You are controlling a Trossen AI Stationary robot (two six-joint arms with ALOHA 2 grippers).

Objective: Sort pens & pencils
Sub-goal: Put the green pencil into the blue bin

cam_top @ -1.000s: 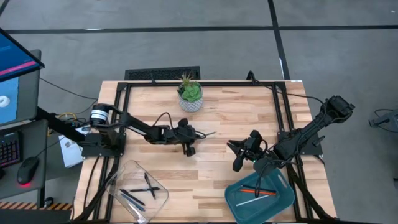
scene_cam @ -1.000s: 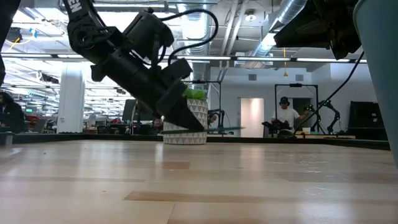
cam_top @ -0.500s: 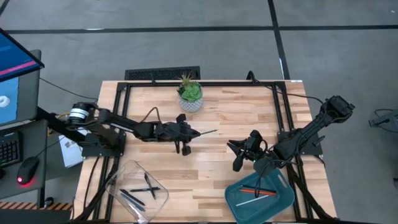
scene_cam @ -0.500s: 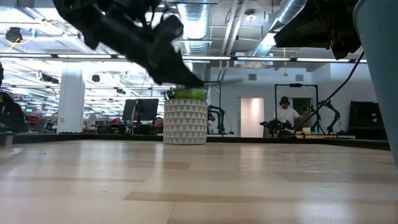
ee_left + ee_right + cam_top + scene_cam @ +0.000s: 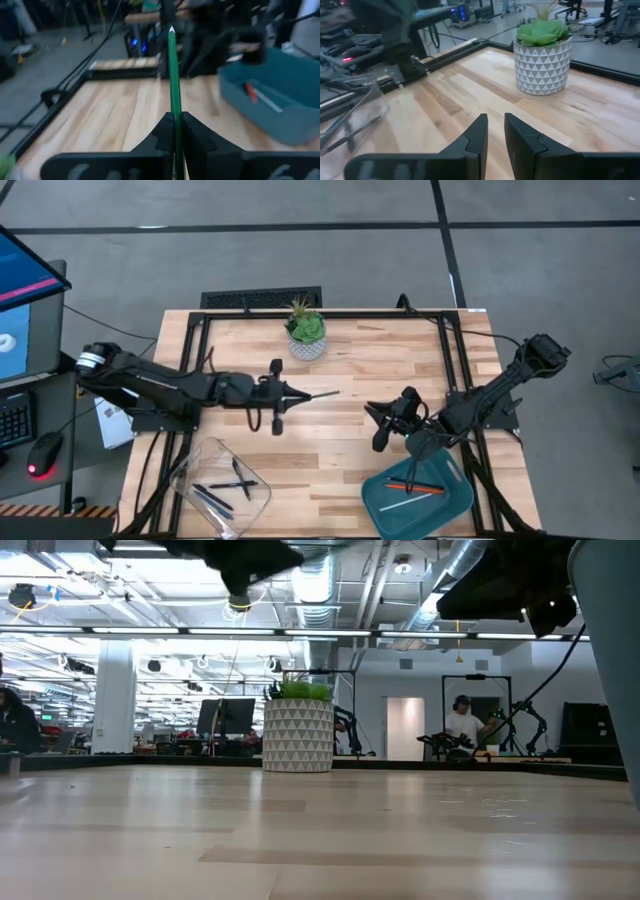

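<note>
My left gripper (image 5: 288,393) (image 5: 176,116) hovers above the table's middle, shut on a green pencil (image 5: 315,392) (image 5: 173,70) whose sharpened tip (image 5: 171,30) points toward the table's right. In the low view only its underside (image 5: 250,555) shows at the top. My right gripper (image 5: 378,427) (image 5: 495,120) waits near the teal bin, fingers a narrow gap apart and holding nothing. The teal bin (image 5: 455,498) holds an orange-red pencil (image 5: 415,488) and a white one. The clear tray (image 5: 190,465) holds several dark pens (image 5: 228,485). My left gripper pinches the green pencil between its two fingers at its rear part (image 5: 175,131). The fingers come level from the table's left and lie along the pencil. The pencil is lifted clear of the table, about level, and its front half sticks out past the fingertips.
A succulent in a white patterned pot (image 5: 306,335) (image 5: 543,60) stands near the far edge. A black frame (image 5: 200,320) runs around the tabletop. Bare wood lies between the two grippers (image 5: 340,440). People and desks show in the room beyond.
My left gripper has risen, leaving most of the low view, and drawn back toward the table's left, carrying the pencil with it. The pencil stays pinched and pointing right. The right arm has barely moved.
</note>
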